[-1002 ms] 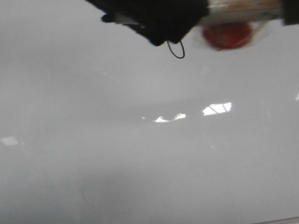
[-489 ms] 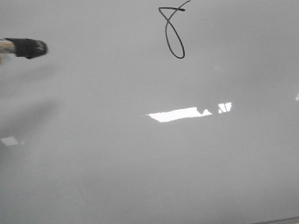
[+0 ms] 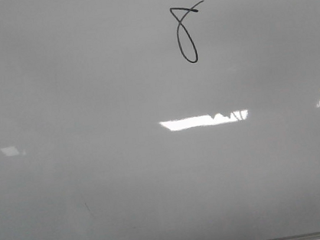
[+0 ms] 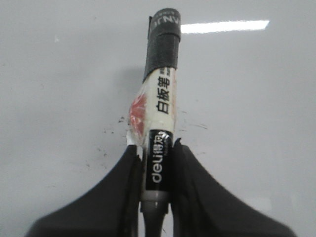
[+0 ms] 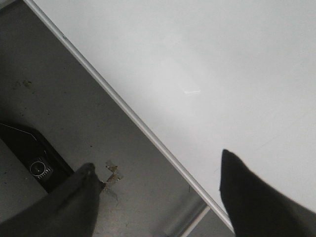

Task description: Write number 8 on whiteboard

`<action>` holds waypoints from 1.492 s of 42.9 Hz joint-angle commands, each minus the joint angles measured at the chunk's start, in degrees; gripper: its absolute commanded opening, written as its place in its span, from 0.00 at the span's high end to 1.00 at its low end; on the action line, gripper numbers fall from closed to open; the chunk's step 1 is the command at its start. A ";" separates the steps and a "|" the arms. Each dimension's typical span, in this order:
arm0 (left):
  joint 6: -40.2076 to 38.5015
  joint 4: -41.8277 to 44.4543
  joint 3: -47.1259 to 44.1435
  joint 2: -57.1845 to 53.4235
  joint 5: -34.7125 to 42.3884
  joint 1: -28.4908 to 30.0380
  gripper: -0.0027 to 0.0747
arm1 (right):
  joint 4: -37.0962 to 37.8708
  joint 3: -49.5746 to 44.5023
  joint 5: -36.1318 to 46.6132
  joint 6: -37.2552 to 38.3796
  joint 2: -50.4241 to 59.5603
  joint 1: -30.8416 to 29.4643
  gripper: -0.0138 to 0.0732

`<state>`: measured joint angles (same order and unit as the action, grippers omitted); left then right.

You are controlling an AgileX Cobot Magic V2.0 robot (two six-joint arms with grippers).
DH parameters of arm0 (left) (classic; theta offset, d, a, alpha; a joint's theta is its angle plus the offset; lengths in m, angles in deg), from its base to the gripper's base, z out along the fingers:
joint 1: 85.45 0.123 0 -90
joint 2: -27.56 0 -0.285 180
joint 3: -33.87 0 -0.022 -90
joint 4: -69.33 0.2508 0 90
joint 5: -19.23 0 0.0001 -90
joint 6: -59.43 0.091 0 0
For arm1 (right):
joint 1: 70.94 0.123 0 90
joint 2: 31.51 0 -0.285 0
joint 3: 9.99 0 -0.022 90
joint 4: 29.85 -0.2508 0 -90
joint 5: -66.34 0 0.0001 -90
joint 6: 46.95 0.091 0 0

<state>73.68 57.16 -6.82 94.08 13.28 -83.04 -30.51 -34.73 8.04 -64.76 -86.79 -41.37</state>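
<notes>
One finished number 8 (image 3: 185,34) upper right of centre on the whiteboard (image 3: 97,182), apparently nothing left to write; left gripper (image 4: 157,173) clenched on the marker (image 4: 160,118), right gripper (image 5: 158,192) spread, empty.

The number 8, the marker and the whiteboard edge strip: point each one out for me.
number 8 (image 3: 186,43): front view, on its lower loop.
marker (image 4: 164,106): left wrist view, on the white label of the barrel.
whiteboard edge strip (image 5: 133,116): right wrist view, mid-strip.
</notes>
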 commanded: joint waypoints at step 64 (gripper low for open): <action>-0.48 -1.48 7.51 21.41 7.27 0.43 0.34 | -0.84 1.42 4.55 0.04 0.07 -0.45 0.22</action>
<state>73.54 55.77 -1.19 117.09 16.99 -83.19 -30.91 -34.73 9.34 -64.72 -86.79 -41.37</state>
